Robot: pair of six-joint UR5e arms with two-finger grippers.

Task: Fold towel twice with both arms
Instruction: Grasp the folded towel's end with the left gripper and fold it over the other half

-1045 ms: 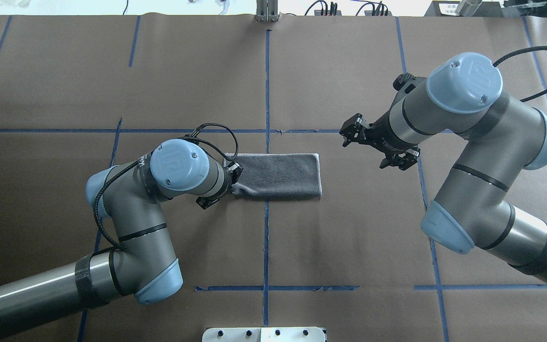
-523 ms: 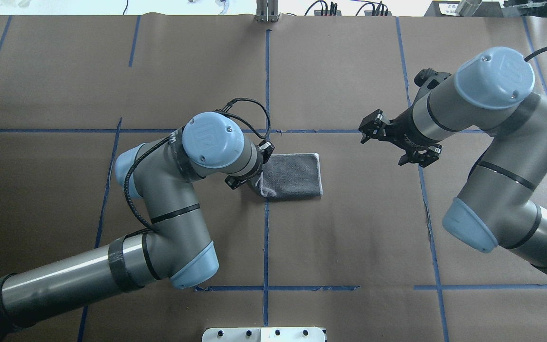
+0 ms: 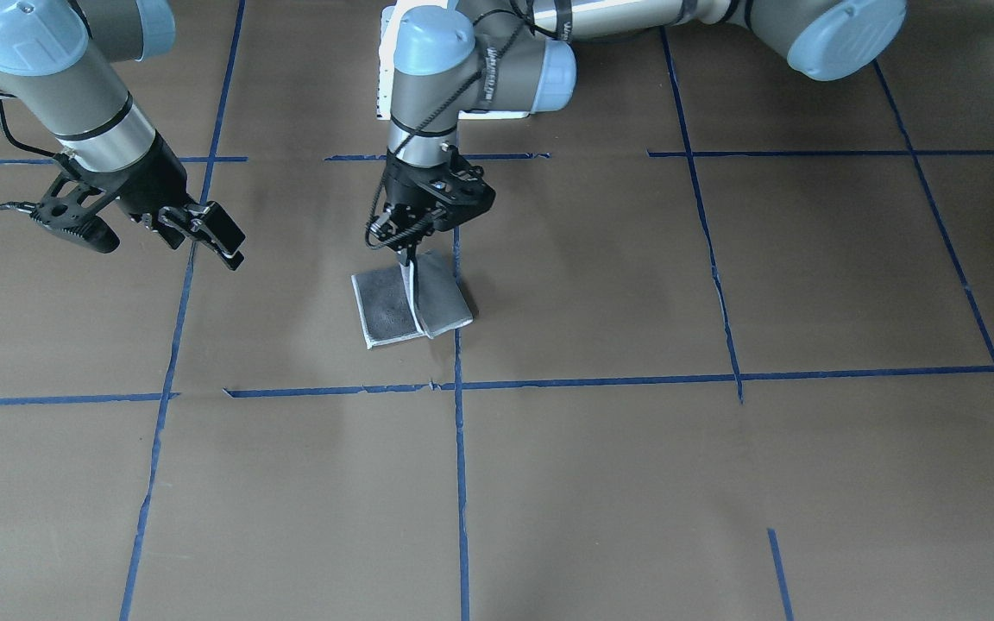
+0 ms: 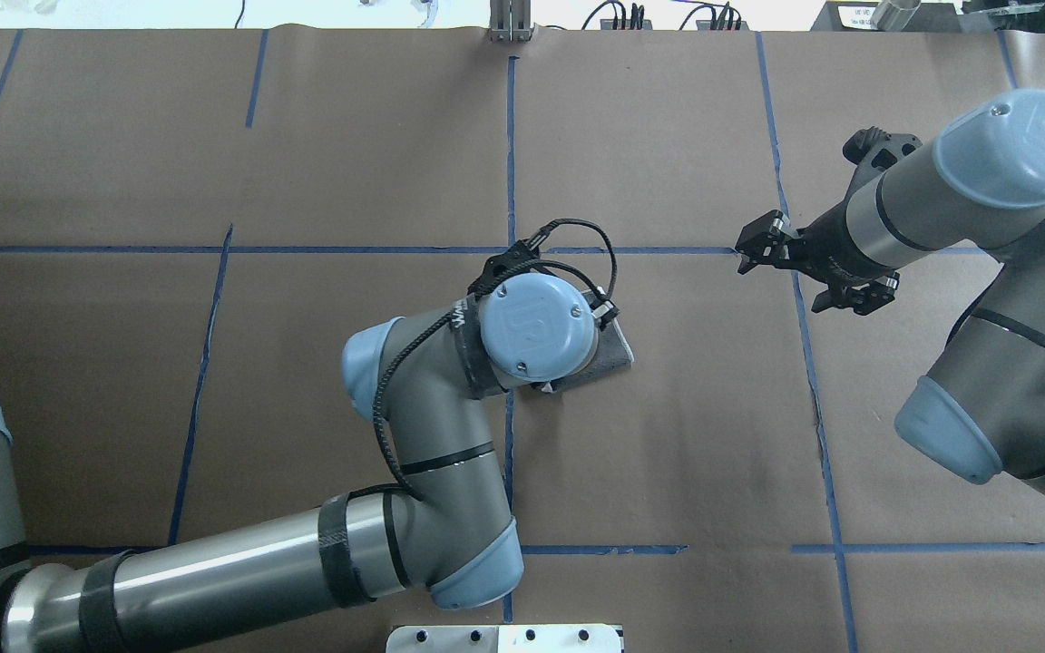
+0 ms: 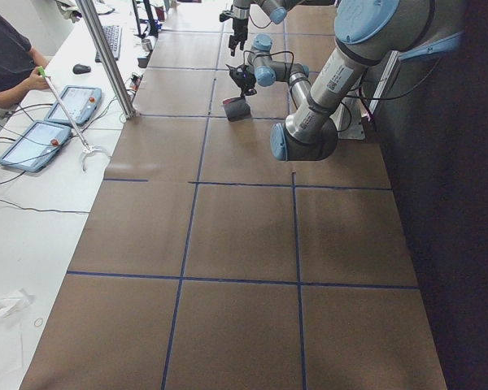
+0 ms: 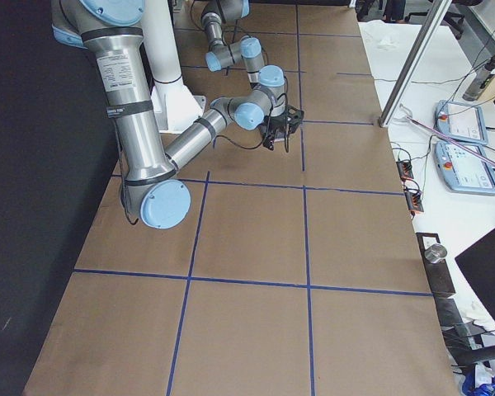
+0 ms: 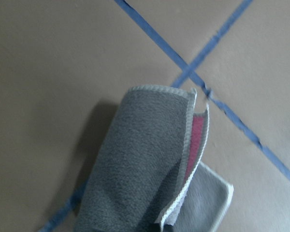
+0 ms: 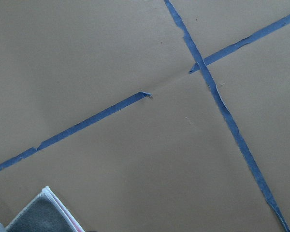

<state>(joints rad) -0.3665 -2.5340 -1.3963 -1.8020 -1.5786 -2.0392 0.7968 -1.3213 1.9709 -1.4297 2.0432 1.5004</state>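
Bright even light, perhaps overhead; towel [image 7: 135, 159] casts soft shadow.

Brown-papered table [image 4: 668, 136] gridded with blue tape [image 4: 511, 163]. Beside the table, a white bench [image 5: 41, 244] with two tablets [image 5: 32, 145]; a metal pole [image 5: 106, 57] at the table's edge.

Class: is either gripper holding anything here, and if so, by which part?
The left gripper holds the towel by its lifted hemmed end, grey face outward. The right gripper is open and holds nothing.
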